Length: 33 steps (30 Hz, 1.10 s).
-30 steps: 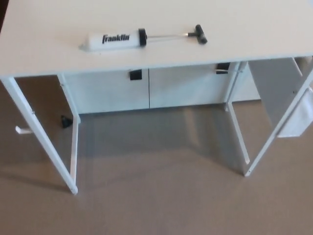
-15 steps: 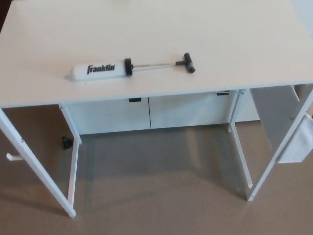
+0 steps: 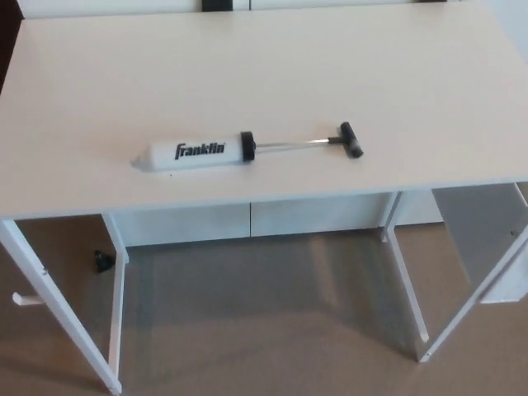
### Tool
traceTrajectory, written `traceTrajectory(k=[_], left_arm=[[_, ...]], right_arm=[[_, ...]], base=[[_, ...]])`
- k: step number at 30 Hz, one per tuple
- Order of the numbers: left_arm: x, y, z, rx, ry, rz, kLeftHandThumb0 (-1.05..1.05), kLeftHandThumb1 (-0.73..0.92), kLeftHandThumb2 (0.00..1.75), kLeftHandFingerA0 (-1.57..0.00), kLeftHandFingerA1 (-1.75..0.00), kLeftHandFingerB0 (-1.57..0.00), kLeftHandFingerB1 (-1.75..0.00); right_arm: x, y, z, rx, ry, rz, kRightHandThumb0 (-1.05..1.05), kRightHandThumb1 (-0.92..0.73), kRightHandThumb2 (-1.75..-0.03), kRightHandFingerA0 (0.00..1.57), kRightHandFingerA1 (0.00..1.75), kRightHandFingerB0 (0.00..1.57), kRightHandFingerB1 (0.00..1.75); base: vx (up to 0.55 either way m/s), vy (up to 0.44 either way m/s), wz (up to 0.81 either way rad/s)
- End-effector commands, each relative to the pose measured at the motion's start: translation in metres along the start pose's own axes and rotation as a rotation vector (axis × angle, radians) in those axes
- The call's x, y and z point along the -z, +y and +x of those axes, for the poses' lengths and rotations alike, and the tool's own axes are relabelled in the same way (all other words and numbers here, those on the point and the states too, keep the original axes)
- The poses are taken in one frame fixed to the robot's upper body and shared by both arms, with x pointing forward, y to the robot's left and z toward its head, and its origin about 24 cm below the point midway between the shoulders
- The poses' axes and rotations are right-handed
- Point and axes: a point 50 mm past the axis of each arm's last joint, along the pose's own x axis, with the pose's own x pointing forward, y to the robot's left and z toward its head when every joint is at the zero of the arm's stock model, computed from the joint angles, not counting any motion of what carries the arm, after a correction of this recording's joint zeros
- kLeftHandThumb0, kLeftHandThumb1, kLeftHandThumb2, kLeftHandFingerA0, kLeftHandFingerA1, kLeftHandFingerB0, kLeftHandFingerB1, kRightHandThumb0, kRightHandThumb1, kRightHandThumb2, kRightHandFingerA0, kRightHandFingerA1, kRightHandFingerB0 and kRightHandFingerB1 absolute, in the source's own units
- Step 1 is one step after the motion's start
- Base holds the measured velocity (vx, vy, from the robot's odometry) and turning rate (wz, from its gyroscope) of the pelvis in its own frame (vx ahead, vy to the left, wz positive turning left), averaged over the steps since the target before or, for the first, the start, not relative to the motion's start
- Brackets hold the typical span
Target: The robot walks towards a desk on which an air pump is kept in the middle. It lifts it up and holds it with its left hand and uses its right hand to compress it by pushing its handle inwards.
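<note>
A: Carpet (image 3: 272, 330), beige and short-piled, fills the bottom of the frame, with the slim white metal legs (image 3: 54, 309) of the desk standing on it at lower left and lower right. Nothing of the robot shows.

B: So neither hand can be read as spread or closed?

A: Neither is in view. Above the legs comes the near edge of the pale cream flat surface (image 3: 272, 58), and a little way in from that edge, around frame centre, lies the white plastic cylindrical air pump with black lettering (image 3: 198, 152). Its silver metal rod runs right to the black T-shaped handle (image 3: 351, 140), drawn fully out.

B: What could spoil the pick?

A: The barrel is round and lies flat, so I judge a glancing touch could roll it toward the near edge and off onto the carpet. A walk that ends too close could bump the surface and shift it.

B: Room to work?

A: Plenty. Bare surface lies on every side of the pump, widest toward the top of the frame, where white cabinet fronts (image 3: 124, 7) stand behind.
</note>
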Motion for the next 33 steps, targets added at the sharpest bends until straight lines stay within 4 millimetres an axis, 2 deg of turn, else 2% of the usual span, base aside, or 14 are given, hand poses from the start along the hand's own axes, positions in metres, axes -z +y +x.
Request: traceTrajectory(k=[1, 14, 15, 16, 17, 25, 26, 28, 30, 31, 33], left_arm=[[0.0003, -0.001, 0.0004, -0.005, 0.015, 0.003, 0.14, 0.7, 0.62, -0.41, -0.47, -0.39, -0.4], [-0.0012, -0.0037, 0.0027, -0.01, 0.009, -0.005, 0.16, 0.68, 0.62, -0.46, -0.5, -0.42, -0.41], [-0.0012, -0.0036, 0.0031, -0.009, 0.01, -0.002, 0.14, 0.68, 0.63, -0.45, -0.5, -0.41, -0.41], [-0.0011, -0.0035, 0.0035, -0.009, 0.012, 0.0, 0.14, 0.68, 0.63, -0.45, -0.5, -0.41, -0.41], [-0.0012, -0.0036, 0.0034, -0.009, 0.012, 0.0, 0.15, 0.66, 0.62, -0.46, -0.5, -0.42, -0.41], [-0.0011, -0.0036, 0.0042, 0.0, 0.018, -0.003, 0.15, 0.67, 0.62, -0.47, -0.51, -0.42, -0.41], [-0.0012, -0.0046, 0.0035, 0.002, 0.018, -0.001, 0.15, 0.67, 0.63, -0.45, -0.5, -0.4, -0.41], [-0.0014, -0.0061, 0.0023, 0.001, 0.019, 0.003, 0.15, 0.67, 0.63, -0.45, -0.5, -0.4, -0.41], [-0.0011, -0.0058, 0.0025, 0.002, 0.02, 0.007, 0.15, 0.67, 0.62, -0.44, -0.49, -0.4, -0.4], [-0.0014, -0.006, 0.003, 0.0, 0.022, 0.006, 0.15, 0.67, 0.62, -0.45, -0.5, -0.41, -0.4], [-0.0021, -0.0066, 0.0034, -0.003, 0.023, 0.003, 0.15, 0.67, 0.62, -0.45, -0.5, -0.41, -0.4]], right_arm=[[-0.0072, -0.0027, 0.0013, 0.0, -0.037, -0.028, -0.18, -0.51, -0.55, 0.74, 0.51, 0.51, 0.4], [-0.0087, 0.0001, 0.0017, -0.015, -0.05, -0.029, -0.18, -0.49, -0.54, 0.76, 0.51, 0.5, 0.4], [-0.0086, -0.0003, 0.002, -0.01, -0.047, -0.035, -0.26, -0.42, -0.61, 0.75, 0.56, 0.47, 0.45], [-0.0084, -0.0008, 0.0025, -0.003, -0.042, -0.04, -0.26, -0.42, -0.61, 0.75, 0.56, 0.47, 0.45], [-0.008, -0.0015, 0.003, -0.007, -0.042, -0.04, -0.23, -0.5, -0.56, 0.74, 0.51, 0.48, 0.41], [-0.0084, 0.0003, 0.0027, -0.011, -0.049, -0.023, -0.17, -0.51, -0.55, 0.78, 0.52, 0.51, 0.41], [-0.0088, 0.0004, 0.0024, -0.014, -0.048, -0.038, -0.27, -0.44, -0.63, 0.72, 0.56, 0.47, 0.45], [-0.0091, 0.0002, 0.0024, -0.015, -0.046, -0.061, -0.27, -0.44, -0.63, 0.72, 0.56, 0.47, 0.45], [-0.0086, -0.0008, 0.0034, -0.011, -0.045, -0.048, -0.24, -0.43, -0.61, 0.72, 0.55, 0.5, 0.45], [-0.0083, 0.0002, 0.0026, -0.012, -0.049, -0.042, -0.17, -0.49, -0.54, 0.75, 0.51, 0.51, 0.41], [-0.0082, 0.0018, 0.0011, -0.016, -0.054, -0.045, -0.17, -0.49, -0.54, 0.75, 0.51, 0.51, 0.41]], base=[[0.11, 0.032, 0.1], [0.12, -0.102, 0.08], [0.17, -0.127, -0.03], [0.12, -0.145, -0.01], [0.02, -0.085, -0.02], [0.01, 0.003, 0.06], [0.04, 0.102, 0.07], [0.16, 0.273, 0.13], [-0.02, 0.036, -0.03], [0.0, 0.0, 0.0], [0.0, 0.0, 0.0]])
